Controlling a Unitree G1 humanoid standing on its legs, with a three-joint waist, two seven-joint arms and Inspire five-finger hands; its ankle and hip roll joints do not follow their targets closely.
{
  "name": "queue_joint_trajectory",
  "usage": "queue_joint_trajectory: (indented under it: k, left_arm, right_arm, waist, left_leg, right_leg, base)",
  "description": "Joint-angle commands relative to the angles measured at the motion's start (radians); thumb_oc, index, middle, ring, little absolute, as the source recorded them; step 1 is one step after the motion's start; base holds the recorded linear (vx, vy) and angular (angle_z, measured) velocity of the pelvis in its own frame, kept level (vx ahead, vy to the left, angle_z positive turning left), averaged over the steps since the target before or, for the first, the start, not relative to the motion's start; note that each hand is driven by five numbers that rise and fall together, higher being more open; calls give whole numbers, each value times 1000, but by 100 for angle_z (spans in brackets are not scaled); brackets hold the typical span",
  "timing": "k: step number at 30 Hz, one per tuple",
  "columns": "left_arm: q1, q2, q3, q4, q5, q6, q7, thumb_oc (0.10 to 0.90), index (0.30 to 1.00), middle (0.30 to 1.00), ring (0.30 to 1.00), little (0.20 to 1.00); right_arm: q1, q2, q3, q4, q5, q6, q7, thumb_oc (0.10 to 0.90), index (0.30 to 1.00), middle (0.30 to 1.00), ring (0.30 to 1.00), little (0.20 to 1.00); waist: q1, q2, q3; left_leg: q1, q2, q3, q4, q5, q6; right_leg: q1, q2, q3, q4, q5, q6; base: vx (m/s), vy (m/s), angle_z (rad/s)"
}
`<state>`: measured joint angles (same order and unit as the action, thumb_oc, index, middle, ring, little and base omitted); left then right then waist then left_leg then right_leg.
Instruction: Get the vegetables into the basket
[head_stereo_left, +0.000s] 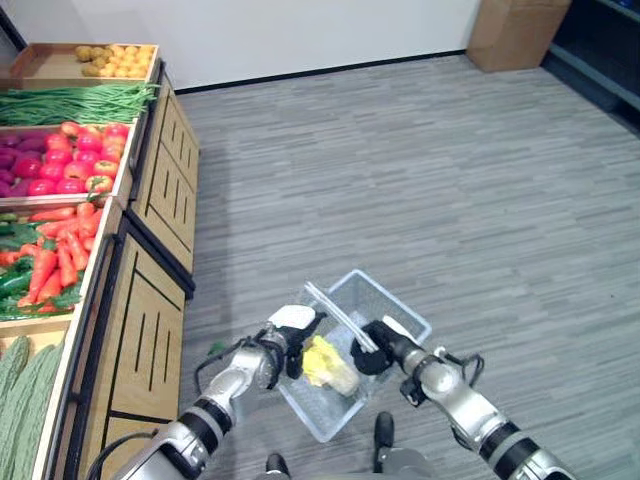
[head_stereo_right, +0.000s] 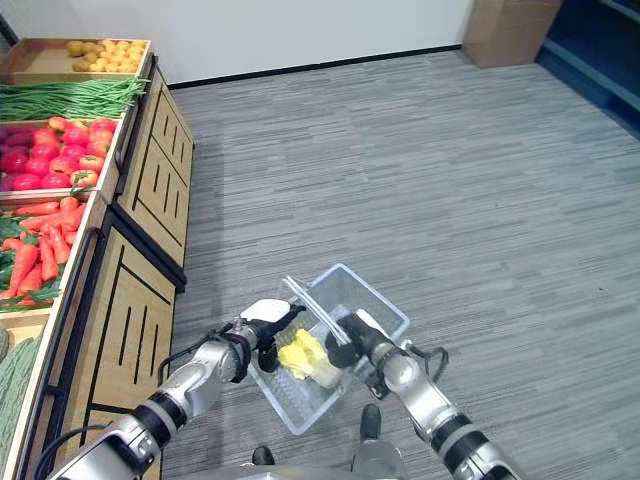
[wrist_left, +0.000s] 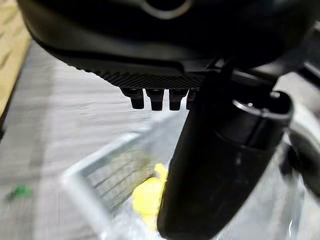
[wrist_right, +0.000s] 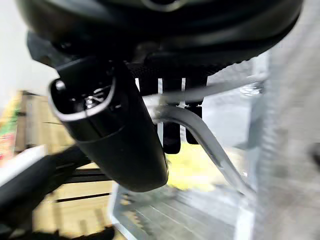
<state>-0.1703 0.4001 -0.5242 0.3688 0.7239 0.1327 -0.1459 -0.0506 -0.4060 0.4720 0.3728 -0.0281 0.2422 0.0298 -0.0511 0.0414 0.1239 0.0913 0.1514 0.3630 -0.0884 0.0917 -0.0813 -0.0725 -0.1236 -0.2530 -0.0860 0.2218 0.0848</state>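
We see a basket (head_stereo_left: 400, 315) of clear, glossy plastic with smooth pale handles (head_stereo_left: 338, 318). The display stand (head_stereo_left: 150, 330) looks like matt wood with dark trim; the floor (head_stereo_left: 420, 170) is rough grey carpet.

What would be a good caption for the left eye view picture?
Right hand grips the basket handle; left hand hangs beside the yellow-green cabbage inside it.

One basket (head_stereo_left: 390, 305), one yellow-green cabbage (head_stereo_left: 330, 366), two robot hands, five produce trays
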Motion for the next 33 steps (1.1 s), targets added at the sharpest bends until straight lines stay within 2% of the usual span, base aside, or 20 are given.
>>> queue_joint_trajectory:
  k: [1, 3, 5, 6, 8, 9, 13, 14, 15, 22, 27, 33]
  left_arm:
    - [-67, 44, 63, 78, -75, 62, 95, 900, 1000, 1000, 1000, 1000]
    - [8, 43, 112, 125, -132, 60, 98, 900, 1000, 1000, 1000, 1000]
    - [72, 17, 194, 218, -247, 67, 166, 900, 1000, 1000, 1000, 1000]
    - [-17, -56, 165, 495, -256, 91, 199, 900, 1000, 1000, 1000, 1000]
    - [0, -72, 206, 454, -334, 85, 254, 900, 1000, 1000, 1000, 1000]
    - [28, -104, 287, 514, -481, 74, 302, 900, 1000, 1000, 1000, 1000]
    - [48, -123, 332, 568, -577, 57, 332, 900, 1000, 1000, 1000, 1000]
    - [66, -155, 389, 662, -707, 47, 341, 900, 1000, 1000, 1000, 1000]
    - [65, -180, 417, 745, -776, 38, 334, 900, 1000, 1000, 1000, 1000]
    - [64, -193, 425, 843, -767, 34, 336, 900, 1000, 1000, 1000, 1000]
    - [73, -183, 405, 856, -718, 25, 328, 900, 1000, 1000, 1000, 1000]
    - [65, -192, 421, 849, -769, 10, 352, 900, 1000, 1000, 1000, 1000]
  right_arm:
    - [-120, 35, -88, -98, -58, -45, -77, 400, 300, 300, 300, 300]
    - [-97, 37, -156, -34, -55, -52, -117, 400, 300, 300, 300, 300]
    - [-57, 29, -237, 80, -28, -63, -165, 400, 300, 300, 300, 300]
    - [-67, 50, -210, 176, -24, -80, -186, 400, 300, 300, 300, 300]
    - [-43, 39, -242, 211, -21, -89, -202, 400, 300, 300, 300, 300]
    - [-1, 49, -295, 306, 24, -82, -217, 400, 300, 300, 300, 300]
    - [18, 43, -293, 402, -35, -86, -219, 400, 300, 300, 300, 300]
    - [30, 56, -300, 469, -37, -91, -224, 400, 300, 300, 300, 300]
    - [26, 77, -301, 551, -12, -102, -224, 400, 300, 300, 300, 300]
    - [26, 119, -294, 717, 39, -125, -217, 400, 300, 300, 300, 300]
    - [29, 139, -300, 823, 54, -129, -205, 400, 300, 300, 300, 300]
    - [17, 149, -303, 842, 49, -131, -201, 400, 300, 300, 300, 300]
  waist:
    - [7, -26, -20]
    - [15, -26, -17]
    - [24, -29, -12]
    - [6, -36, -19]
    - [7, -38, -13]
    - [8, -42, -15]
    - [11, -46, -16]
    - [13, -50, -18]
    - [12, -53, -17]
    - [10, -59, -22]
    - [12, -66, -25]
    - [23, -87, -13]
  left_leg:
    - [-17, 10, -41, 10, -29, -26]
    - [-26, 6, -50, 10, -26, -24]
    - [-38, -2, -62, 10, -24, -20]
    - [-33, 0, -56, 11, -29, -22]
    - [-35, -5, -56, 11, -28, -18]
    - [-37, -11, -59, 9, -30, -16]
    - [-36, -17, -65, 7, -31, -14]
    - [-35, -19, -65, 6, -32, -13]
    - [-34, -20, -65, 6, -34, -12]
    - [-26, -26, -66, 6, -41, -8]
    - [-24, -40, -68, 4, -50, 0]
    - [-35, -72, -75, 13, -68, 21]
  right_leg:
    - [92, -47, 19, 42, -152, 83]
    - [87, -49, 15, 41, -148, 84]
    - [80, -53, 13, 42, -144, 86]
    - [81, -53, 15, 42, -146, 87]
    - [75, -53, 19, 43, -144, 86]
    - [78, -56, 17, 40, -145, 86]
    - [80, -58, 14, 38, -145, 87]
    - [81, -60, 14, 37, -145, 87]
    - [82, -60, 16, 37, -145, 87]
    - [86, -64, 20, 37, -145, 87]
    - [83, -74, 25, 37, -140, 95]
    - [71, -106, 28, 57, -134, 111]
  base:
    - [-13, 26, 6]
    - [-11, 28, 5]
    - [-5, 28, 7]
    - [13, 18, 18]
    - [17, 19, 14]
    - [0, 0, 0]
    - [7, 7, -1]
    - [0, 0, 0]
    - [0, 0, 0]
    - [0, 0, 0]
    - [20, 50, 1]
    - [18, 91, 1]
